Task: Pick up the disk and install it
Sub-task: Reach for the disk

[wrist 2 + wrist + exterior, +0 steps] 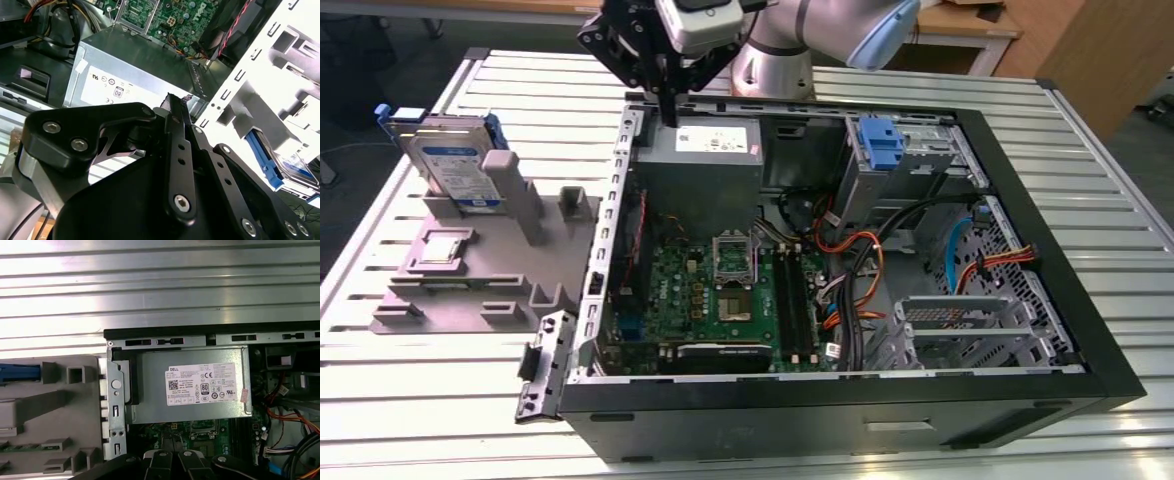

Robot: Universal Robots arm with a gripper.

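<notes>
Away from the disk (456, 165), claw (670, 115) hovers closed.

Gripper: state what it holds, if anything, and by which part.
Nothing is held. The gripper hangs empty above the grey metal box; the disk stands apart in the grey holder at the exterior view's left.

White printed sticker (201, 384) on the grey metal box (150, 390); blue-and-white label (456, 166) on the disk (443, 127).
</notes>
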